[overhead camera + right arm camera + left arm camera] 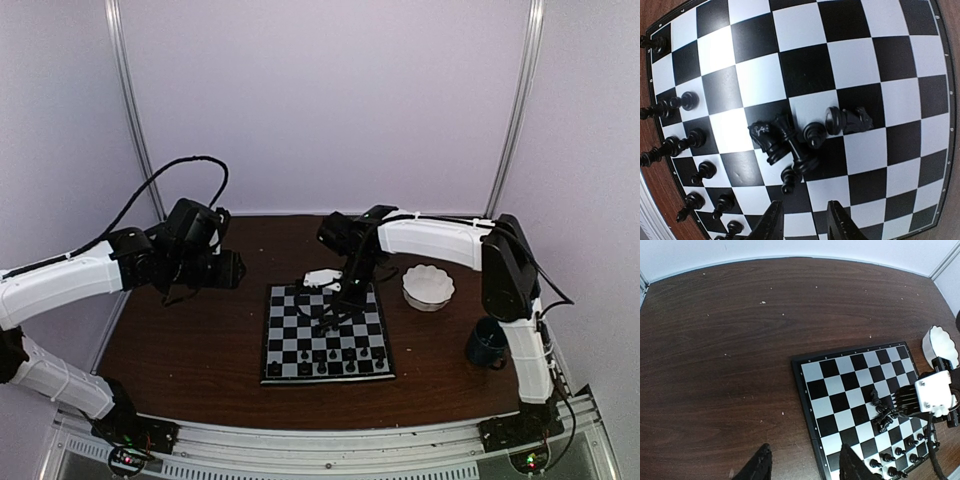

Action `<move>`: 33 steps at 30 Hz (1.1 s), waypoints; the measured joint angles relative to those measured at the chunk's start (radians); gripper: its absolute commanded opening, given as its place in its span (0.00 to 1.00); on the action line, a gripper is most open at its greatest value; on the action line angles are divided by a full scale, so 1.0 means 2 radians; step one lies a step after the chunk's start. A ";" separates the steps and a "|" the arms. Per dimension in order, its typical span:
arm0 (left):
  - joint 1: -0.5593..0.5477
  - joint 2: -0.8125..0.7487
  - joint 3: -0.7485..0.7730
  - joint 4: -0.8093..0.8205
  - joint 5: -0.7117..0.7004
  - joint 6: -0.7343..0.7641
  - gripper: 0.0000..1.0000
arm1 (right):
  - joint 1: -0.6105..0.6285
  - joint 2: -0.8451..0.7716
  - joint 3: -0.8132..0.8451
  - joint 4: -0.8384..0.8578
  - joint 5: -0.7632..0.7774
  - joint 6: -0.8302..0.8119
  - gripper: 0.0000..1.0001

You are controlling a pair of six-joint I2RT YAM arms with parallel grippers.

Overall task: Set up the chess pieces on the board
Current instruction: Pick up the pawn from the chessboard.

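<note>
Though illegibly small, pale marks (650, 80) along the rim of the board (850, 60).

left arm (60, 280) comes in from the left side, elbow low by its near base, forearm running pretty much level toward the middle. left gripper (807, 467) just hangs up in the air, fingers spread, nothing between them. right arm (430, 240) climbs from its near-right base, bends at the far right and reaches left. right gripper (805, 222) points straight down, fingers parted, gripping nothing.
</note>
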 measured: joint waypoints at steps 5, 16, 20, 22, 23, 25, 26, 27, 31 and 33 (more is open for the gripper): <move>0.000 0.004 0.001 -0.001 0.002 0.002 0.47 | 0.003 0.027 0.020 -0.007 -0.009 0.001 0.32; 0.000 0.005 0.001 -0.002 0.001 0.006 0.47 | 0.008 0.034 0.027 -0.011 -0.013 0.003 0.23; 0.000 0.006 0.001 -0.002 0.001 0.006 0.47 | 0.008 0.035 0.027 -0.013 -0.015 0.003 0.17; 0.000 0.006 0.001 -0.002 0.001 0.006 0.47 | 0.008 0.036 0.028 -0.014 -0.017 0.003 0.14; 0.000 0.006 0.001 -0.002 0.001 0.006 0.47 | 0.008 0.037 0.028 -0.015 -0.018 0.003 0.13; 0.000 0.006 0.001 -0.002 0.001 0.006 0.47 | 0.008 0.039 0.028 -0.016 -0.018 0.003 0.10; 0.000 0.006 0.001 -0.002 0.001 0.006 0.47 | 0.008 0.039 0.028 -0.017 -0.019 0.002 0.10; 0.000 0.006 0.001 -0.002 0.001 0.006 0.47 | 0.008 0.039 0.028 -0.018 -0.019 0.003 0.09; 0.000 0.006 0.001 -0.002 0.001 0.006 0.47 | 0.008 0.039 0.028 -0.019 -0.018 0.002 0.08; 0.000 0.007 0.001 -0.002 0.001 0.006 0.47 | 0.008 0.038 0.028 -0.019 -0.016 0.002 0.08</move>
